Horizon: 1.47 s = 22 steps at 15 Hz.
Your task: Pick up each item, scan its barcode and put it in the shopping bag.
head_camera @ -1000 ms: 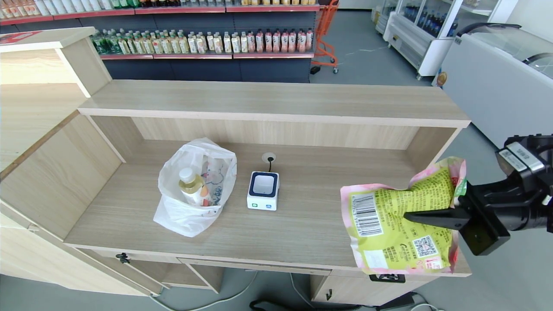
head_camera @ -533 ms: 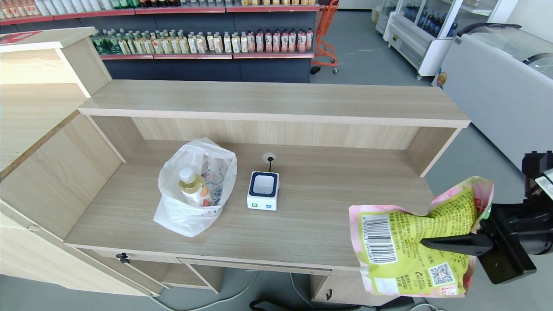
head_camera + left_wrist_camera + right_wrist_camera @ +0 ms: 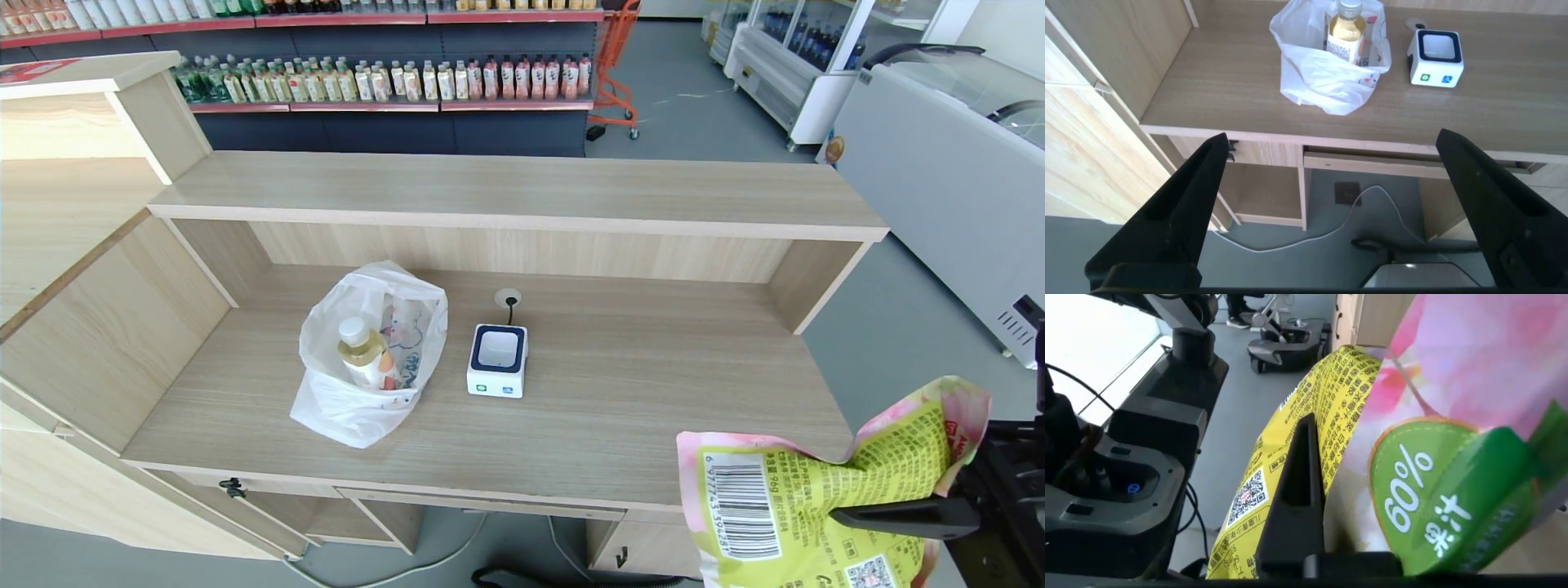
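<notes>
A yellow and pink snack bag (image 3: 784, 514) hangs off the counter's front right corner, barcode side facing up. My right gripper (image 3: 853, 516) is shut on it, one black finger (image 3: 1302, 490) lying across the snack bag (image 3: 1437, 449). The white shopping bag (image 3: 371, 359) stands on the counter's left half with a bottle (image 3: 359, 347) and another item inside. The white barcode scanner (image 3: 497, 360) sits just right of it. My left gripper (image 3: 1331, 212) hangs open in front of and below the counter edge, facing the shopping bag (image 3: 1327, 61) and scanner (image 3: 1436, 57).
The wooden counter (image 3: 620, 408) has a raised shelf (image 3: 506, 192) at the back and side walls. A drawer front (image 3: 1372, 159) and cables lie beneath it. A white freezer (image 3: 939, 147) stands at the right. Machinery (image 3: 1135, 457) stands on the floor near the right arm.
My right gripper has carried the snack bag down and to the right, away from the counter and toward the view's lower right corner. The shopping bag and scanner have not moved.
</notes>
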### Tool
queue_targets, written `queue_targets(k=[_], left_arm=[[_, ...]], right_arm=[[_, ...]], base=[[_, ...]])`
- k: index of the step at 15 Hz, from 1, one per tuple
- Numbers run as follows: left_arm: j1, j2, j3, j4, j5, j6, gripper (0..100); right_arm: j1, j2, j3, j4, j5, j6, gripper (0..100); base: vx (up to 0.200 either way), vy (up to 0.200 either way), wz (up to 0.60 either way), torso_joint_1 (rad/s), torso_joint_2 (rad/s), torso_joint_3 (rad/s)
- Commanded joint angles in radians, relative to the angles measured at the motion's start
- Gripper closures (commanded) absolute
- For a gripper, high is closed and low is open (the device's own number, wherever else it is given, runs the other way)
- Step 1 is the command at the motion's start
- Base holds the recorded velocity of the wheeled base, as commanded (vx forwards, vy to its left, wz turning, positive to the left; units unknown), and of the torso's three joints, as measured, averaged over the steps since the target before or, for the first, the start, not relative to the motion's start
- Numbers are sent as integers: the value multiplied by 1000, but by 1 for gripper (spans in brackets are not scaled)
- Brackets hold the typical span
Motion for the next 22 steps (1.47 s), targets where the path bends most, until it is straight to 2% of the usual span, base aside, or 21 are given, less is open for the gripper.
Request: queue_targets(k=[1, 22], left_arm=[[0, 0, 0, 0, 0, 0, 0], [0, 0, 0, 0, 0, 0, 0]], right_arm=[[0, -19, 8, 0, 0, 0, 100], [-29, -39, 46, 31, -3, -15, 100]], base=[[0, 0, 0, 0, 0, 0], [0, 0, 0, 0, 0, 0]])
